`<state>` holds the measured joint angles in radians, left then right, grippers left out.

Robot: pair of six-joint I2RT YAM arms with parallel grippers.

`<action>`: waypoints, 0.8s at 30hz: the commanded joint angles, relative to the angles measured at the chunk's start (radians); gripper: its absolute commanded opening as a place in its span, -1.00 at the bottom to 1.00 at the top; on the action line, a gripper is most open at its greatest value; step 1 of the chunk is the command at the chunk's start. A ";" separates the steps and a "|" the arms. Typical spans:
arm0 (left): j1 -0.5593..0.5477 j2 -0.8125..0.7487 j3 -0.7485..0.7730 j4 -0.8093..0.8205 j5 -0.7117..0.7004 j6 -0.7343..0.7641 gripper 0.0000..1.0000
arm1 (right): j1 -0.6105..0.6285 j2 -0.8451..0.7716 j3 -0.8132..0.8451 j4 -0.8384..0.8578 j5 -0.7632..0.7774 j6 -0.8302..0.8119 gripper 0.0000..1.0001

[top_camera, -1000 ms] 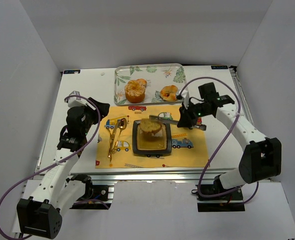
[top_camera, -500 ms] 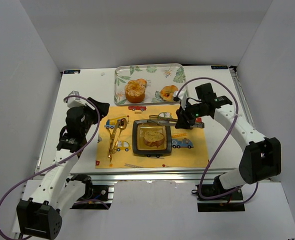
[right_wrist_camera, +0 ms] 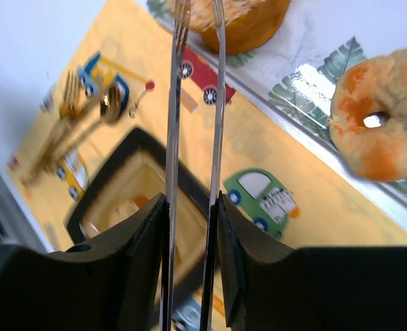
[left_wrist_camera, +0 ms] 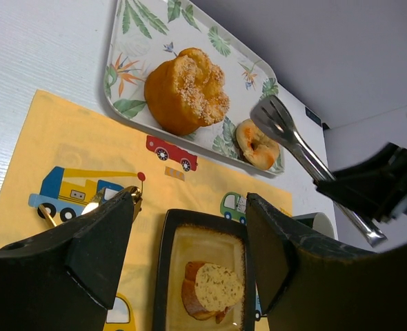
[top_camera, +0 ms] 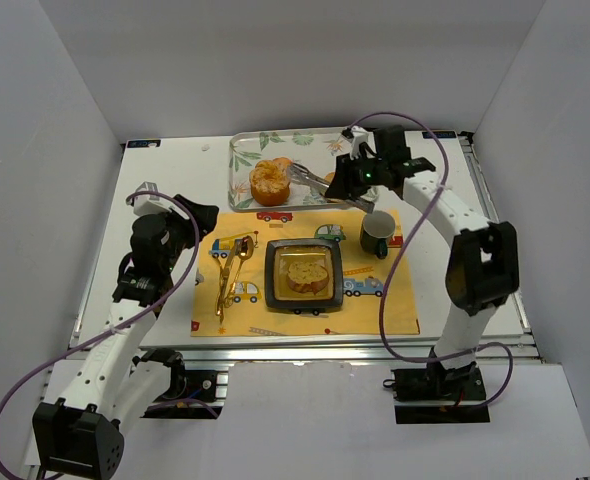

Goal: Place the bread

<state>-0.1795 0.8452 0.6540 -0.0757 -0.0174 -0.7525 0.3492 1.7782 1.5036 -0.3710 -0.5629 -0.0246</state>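
Observation:
A slice of bread [top_camera: 309, 274] lies on the dark square plate [top_camera: 274, 280] in the middle of the yellow placemat; the left wrist view shows the bread [left_wrist_camera: 212, 291] on the plate [left_wrist_camera: 163, 276] too. My right gripper [top_camera: 348, 183] is shut on silver tongs [top_camera: 305, 177], whose empty tips hang over the leaf-print tray [top_camera: 305, 143] beside a seeded bun [top_camera: 271, 181]. In the right wrist view the tongs [right_wrist_camera: 219, 103] run between my fingers [right_wrist_camera: 140, 262], the gripper [right_wrist_camera: 190, 227] above the mat. My left gripper [top_camera: 188, 228] is open and empty at the mat's left edge.
A donut [right_wrist_camera: 377, 125] also lies on the tray, close to the right gripper. A dark green mug [top_camera: 378, 233] stands on the mat right of the plate. Gold cutlery lies on the mat left of the plate.
The bread dropped from the silver tongs onto the plate. My right gripper then swung back with the empty tongs to over the tray, uncovering the mug. The left arm stayed put.

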 commanded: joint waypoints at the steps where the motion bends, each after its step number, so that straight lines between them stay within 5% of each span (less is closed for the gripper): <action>1: -0.002 -0.009 0.032 -0.016 -0.007 -0.007 0.50 | 0.001 0.093 0.114 0.109 0.020 0.305 -0.18; 6: -0.002 -0.041 0.010 -0.021 -0.038 -0.027 0.50 | -0.001 0.167 0.179 0.145 0.026 0.425 -0.03; 24: -0.002 -0.023 0.018 -0.026 -0.049 -0.038 0.50 | -0.003 0.273 0.193 0.142 0.029 0.456 0.05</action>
<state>-0.1795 0.8249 0.6533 -0.1051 -0.0525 -0.7868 0.3489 2.0487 1.6730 -0.2592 -0.5285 0.4168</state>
